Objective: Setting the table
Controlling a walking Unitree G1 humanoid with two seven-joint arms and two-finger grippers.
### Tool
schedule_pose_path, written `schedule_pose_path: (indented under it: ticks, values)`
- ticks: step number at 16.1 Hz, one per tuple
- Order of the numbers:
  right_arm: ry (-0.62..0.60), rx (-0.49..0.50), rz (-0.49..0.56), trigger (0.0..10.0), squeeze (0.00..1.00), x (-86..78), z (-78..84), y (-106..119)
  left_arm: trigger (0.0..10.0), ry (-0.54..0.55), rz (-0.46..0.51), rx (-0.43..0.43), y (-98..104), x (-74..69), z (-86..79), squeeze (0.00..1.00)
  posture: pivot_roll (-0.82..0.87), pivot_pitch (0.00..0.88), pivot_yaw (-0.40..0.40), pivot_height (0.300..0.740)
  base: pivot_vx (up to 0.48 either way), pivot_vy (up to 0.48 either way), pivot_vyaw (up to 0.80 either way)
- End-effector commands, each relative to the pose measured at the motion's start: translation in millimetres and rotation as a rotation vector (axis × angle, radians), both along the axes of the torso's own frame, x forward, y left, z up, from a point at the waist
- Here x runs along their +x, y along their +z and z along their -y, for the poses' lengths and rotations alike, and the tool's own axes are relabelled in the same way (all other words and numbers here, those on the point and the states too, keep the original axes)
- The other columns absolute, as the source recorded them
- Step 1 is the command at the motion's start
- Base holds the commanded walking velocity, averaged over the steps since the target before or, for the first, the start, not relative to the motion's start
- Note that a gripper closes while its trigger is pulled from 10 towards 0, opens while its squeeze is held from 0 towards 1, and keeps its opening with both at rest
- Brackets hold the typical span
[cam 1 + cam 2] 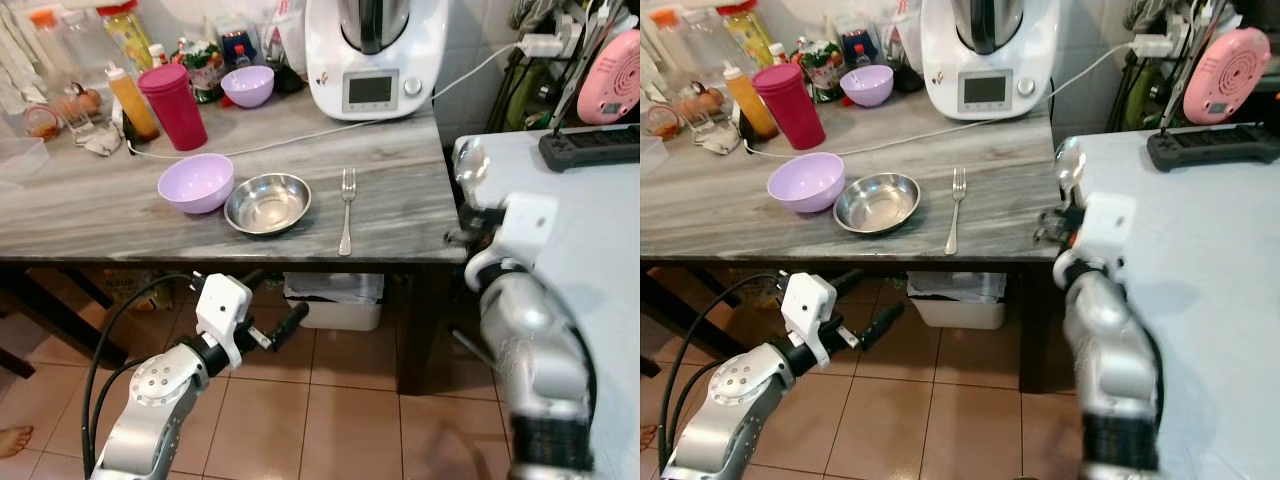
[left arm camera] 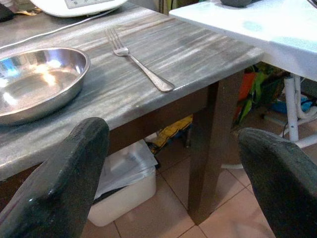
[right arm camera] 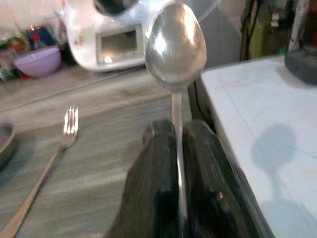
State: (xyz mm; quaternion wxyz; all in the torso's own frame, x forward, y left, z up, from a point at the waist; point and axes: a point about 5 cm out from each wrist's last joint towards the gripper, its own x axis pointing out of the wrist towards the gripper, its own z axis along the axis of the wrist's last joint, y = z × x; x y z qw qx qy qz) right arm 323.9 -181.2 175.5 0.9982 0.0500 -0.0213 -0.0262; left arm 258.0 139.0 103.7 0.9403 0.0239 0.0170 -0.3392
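Right now you're looking at the grey table (image 1: 90,215), carrying a steel bowl (image 1: 267,203) beside a purple bowl (image 1: 196,183), with a fork (image 1: 346,210) lying just right of them. Your left gripper (image 1: 283,327) is held spread in front of the table edge. Your right gripper (image 3: 178,148) is pinching a spoon (image 3: 176,47) upright at the table's right end.

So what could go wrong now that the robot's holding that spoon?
The right gripper pinches the spoon by its thin handle only, bowl sticking up, so it might twist or slip out as it comes down. The fork lies near the table corner, so a careless placement could knock it. The left gripper, open, is in front of the table edge and might bump it if lowered.
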Motion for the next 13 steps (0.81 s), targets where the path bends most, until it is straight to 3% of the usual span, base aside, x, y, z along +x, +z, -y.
schedule_pose_path:
  ticks: [1,5,8,13]
  values:
    - [0.039,0.042,-0.023,10.0,0.00,6.1,-4.8,-2,10.0,-0.014,0.011,0.023,3,-2.0,-3.7,0.00,-0.19,0.128,0.134,0.740,0.000,0.000,0.00]
    - [0.074,0.097,-0.070,10.0,0.00,34.9,-7.4,3,10.0,-0.055,0.011,-0.008,10,-8.2,1.2,0.00,-0.16,0.151,0.141,0.740,0.000,0.000,0.00]
    - [0.100,0.192,-0.088,10.0,0.00,59.9,-20.9,11,10.0,-0.075,0.006,0.012,12,-15.9,-0.8,0.00,-0.12,0.164,0.144,0.740,0.000,0.000,0.00]
    - [0.176,0.278,-0.173,10.0,0.00,72.1,-53.6,1,10.0,-0.063,-0.005,0.037,15,-22.1,-8.5,0.00,-0.07,0.168,0.145,0.740,0.000,0.000,0.00]
